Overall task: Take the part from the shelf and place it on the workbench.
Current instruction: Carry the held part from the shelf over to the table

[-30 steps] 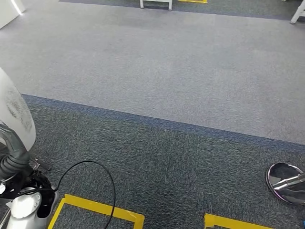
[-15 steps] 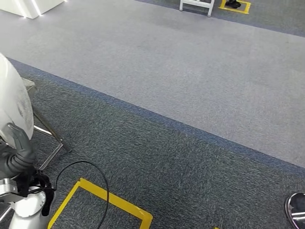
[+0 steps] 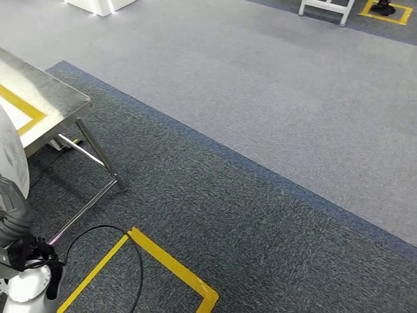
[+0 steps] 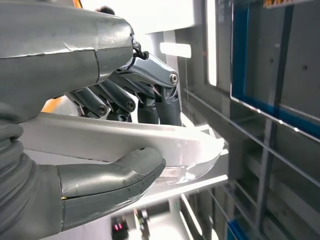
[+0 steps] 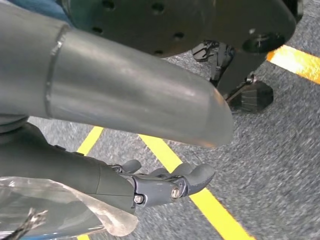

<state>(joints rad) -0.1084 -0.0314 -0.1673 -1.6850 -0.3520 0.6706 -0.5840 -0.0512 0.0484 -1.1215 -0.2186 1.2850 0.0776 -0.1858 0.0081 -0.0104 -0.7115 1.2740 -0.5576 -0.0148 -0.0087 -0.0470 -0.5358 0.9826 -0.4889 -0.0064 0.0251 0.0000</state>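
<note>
The part [image 3: 10, 156] is a white curved shell at the left edge of the head view. My left hand [image 3: 15, 218] holds it from below. In the left wrist view the part [image 4: 113, 142] lies pinched between the thick thumb and the dark fingers [image 4: 151, 95] of my left hand [image 4: 113, 100]. The workbench [image 3: 44, 98], a steel table with yellow tape on its top, stands at the upper left, just beyond the part. My right hand [image 5: 162, 182] hangs over the carpet with fingers stretched out and nothing in them.
Yellow tape lines [image 3: 167, 264] and a black cable [image 3: 123, 235] lie on the dark carpet in front of me. A lighter carpet strip [image 3: 275, 85] runs across beyond. White furniture legs [image 3: 327, 8] stand far off. A frame with blue edges [image 4: 264, 75] shows in the left wrist view.
The camera has turned, so the whole floor view has shifted and the workbench has come into sight at the left. My left hand still holds the part.
</note>
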